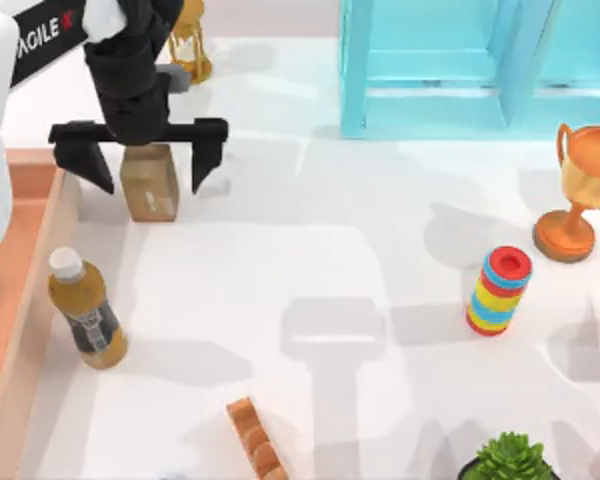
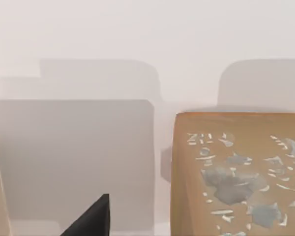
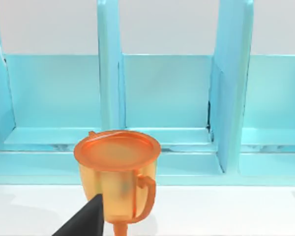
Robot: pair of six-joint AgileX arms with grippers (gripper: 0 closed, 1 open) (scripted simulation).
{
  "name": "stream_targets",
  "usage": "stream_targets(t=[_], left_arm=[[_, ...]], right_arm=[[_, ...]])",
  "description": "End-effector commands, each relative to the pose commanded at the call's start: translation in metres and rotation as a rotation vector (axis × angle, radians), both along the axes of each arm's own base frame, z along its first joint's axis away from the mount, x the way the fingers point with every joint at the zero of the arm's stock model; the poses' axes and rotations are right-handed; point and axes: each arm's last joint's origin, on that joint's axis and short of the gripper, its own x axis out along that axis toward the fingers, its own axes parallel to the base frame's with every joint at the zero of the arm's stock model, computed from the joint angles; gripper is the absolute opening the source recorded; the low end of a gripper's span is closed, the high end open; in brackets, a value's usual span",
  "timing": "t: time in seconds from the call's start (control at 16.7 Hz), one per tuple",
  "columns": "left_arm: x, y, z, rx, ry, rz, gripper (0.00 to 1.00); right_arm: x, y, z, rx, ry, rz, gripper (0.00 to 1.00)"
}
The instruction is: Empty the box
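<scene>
The box of orange-brown wood lies at the table's left edge, partly hidden by my left arm. A brown bottle with a white cap rests on the white table just right of the box's wall. My left gripper hovers open at the back left, its black fingers spread on either side of a small tan block without touching it. In the left wrist view the tan block shows beside one fingertip. In the right wrist view one dark fingertip of my right gripper points at an orange trophy.
A light-blue cabinet stands at the back, an hourglass at the back left. The orange trophy stands far right, a stack of coloured rings right of centre, a green plant and a ridged brown piece at the front.
</scene>
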Motion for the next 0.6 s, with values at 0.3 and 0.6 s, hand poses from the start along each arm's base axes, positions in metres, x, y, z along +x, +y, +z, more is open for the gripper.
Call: stream_targets(t=[0.3, 0.6], left_arm=[[-0.006, -0.02, 0.025, -0.031, -0.01, -0.065, 1.0], [-0.021, -0.029, 0.083, -0.055, -0.001, -0.111, 1.0]], right_arm=[[0.0, 0.0, 0.0, 0.0, 0.0, 0.0, 1.0], [0.0, 0.0, 0.0, 0.0, 0.0, 0.0, 1.0]])
